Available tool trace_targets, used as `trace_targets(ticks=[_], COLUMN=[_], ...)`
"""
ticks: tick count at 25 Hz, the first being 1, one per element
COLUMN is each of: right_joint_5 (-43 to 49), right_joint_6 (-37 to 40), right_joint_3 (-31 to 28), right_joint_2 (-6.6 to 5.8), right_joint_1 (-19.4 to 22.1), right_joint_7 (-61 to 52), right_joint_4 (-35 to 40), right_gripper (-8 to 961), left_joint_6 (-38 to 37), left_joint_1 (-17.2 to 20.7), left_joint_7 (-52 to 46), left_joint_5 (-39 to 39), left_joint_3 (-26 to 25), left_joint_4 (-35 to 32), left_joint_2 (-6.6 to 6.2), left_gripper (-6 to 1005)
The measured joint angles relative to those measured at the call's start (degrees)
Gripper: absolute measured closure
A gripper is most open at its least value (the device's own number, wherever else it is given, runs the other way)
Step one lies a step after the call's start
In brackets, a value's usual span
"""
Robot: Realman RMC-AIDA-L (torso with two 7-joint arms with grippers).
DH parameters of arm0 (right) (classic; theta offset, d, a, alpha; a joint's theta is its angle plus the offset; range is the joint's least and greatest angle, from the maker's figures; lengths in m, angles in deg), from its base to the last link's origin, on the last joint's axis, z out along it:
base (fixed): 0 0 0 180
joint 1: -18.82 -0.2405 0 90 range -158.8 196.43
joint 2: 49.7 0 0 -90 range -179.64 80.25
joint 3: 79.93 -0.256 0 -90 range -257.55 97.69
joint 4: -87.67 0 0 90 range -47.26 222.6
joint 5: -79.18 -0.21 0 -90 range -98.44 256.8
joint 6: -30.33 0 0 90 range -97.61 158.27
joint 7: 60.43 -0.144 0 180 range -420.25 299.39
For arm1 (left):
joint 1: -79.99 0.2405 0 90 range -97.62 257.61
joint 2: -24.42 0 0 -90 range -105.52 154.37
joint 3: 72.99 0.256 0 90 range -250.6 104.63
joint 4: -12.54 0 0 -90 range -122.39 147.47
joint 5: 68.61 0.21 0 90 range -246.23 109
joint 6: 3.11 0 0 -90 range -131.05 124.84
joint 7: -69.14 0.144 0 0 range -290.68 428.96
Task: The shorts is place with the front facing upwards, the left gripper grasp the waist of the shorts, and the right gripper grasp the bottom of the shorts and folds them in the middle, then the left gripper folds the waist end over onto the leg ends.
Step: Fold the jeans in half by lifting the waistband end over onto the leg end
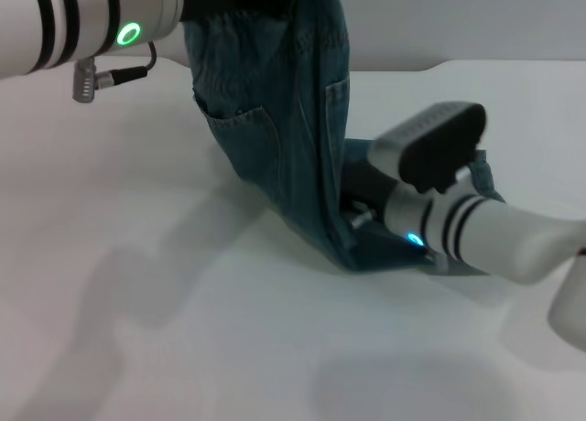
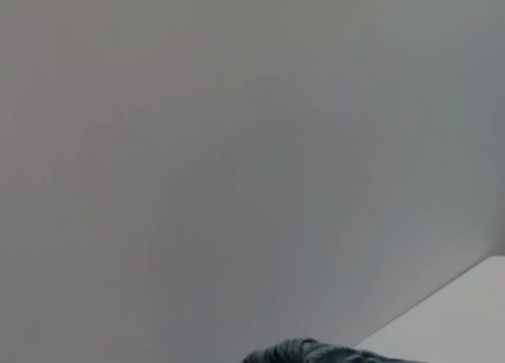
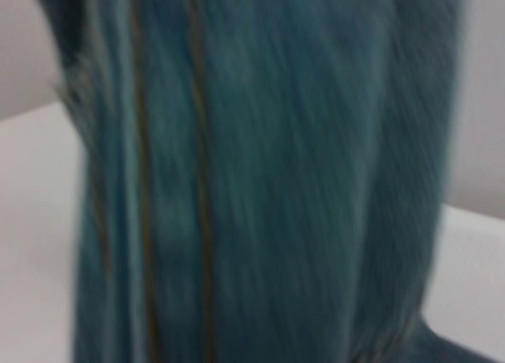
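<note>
White surface (image 1: 183,329) up front. Right tool (image 1: 366,210) low on the shorts' (image 1: 284,156) leg end, grip hidden, cannot tell. Left tool at top left holds the waist aloft. Final fold underway; next, lay waist onto hems.

Setting: you are looking at a bare robot test bench, lab-like. Evidence: a plain white tabletop (image 1: 183,284) with nothing domestic on it; a blank pale grey wall (image 2: 237,142) behind; white robot arms with black bands and lit status rings over the surface.
</note>
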Motion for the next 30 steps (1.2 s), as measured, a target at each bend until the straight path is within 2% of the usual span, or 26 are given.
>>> trace_targets(ticks=[5, 20, 23, 30], right_joint_5=[-4.56, -6.67, -6.70, -6.73], right_joint_6=[0.00, -0.03, -0.40, -1.57], right_joint_3=[4.04, 9.01, 7.12, -3.58], right_joint_2=[0.00, -0.01, -0.01, -0.14], right_joint_1=[-3.29, -4.34, -2.12, 4.58], right_joint_7=[0.05, -0.48, 0.72, 9.54], right_joint_4=[-0.08, -3.74, -3.41, -2.02], right_gripper=[909, 905, 904, 902], left_joint_6=[0.00, -0.62, -0.62, -0.62], left_joint_1=[0.51, 0.65, 0.87, 1.68], left_joint_7=[0.13, 2.18, 2.27, 3.04], left_joint_5=[-0.90, -2.79, -2.83, -2.86], left_joint_3=[0.84, 2.05, 2.08, 1.77], left_joint_4=[0.10, 0.23, 0.24, 0.11], left_joint_2=[-0.07, -0.04, -0.04, -0.05], left_gripper=[899, 898, 898, 899])
